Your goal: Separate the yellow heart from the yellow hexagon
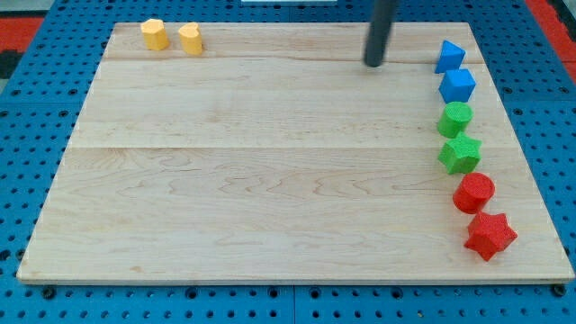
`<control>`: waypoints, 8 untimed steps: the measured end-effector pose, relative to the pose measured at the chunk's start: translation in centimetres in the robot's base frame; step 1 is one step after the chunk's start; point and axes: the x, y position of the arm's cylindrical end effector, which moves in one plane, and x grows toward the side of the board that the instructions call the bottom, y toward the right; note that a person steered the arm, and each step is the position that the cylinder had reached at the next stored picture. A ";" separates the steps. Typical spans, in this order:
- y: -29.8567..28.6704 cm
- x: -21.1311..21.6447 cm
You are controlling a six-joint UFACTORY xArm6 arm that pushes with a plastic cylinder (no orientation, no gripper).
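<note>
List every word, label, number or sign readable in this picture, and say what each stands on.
None: no readable text, number or sign shows anywhere.
The light wooden board, the yellow heart, the yellow hexagon and the dark rod ending in my tip are all unmarked.

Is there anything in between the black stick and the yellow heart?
No. In the camera view, only bare wooden board lies between my tip and the yellow heart. The yellow hexagon sits beyond the heart, toward the view's left.
</note>
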 end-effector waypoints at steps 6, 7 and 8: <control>-37.9 -2.5; -35.5 -5.5; -30.7 -7.0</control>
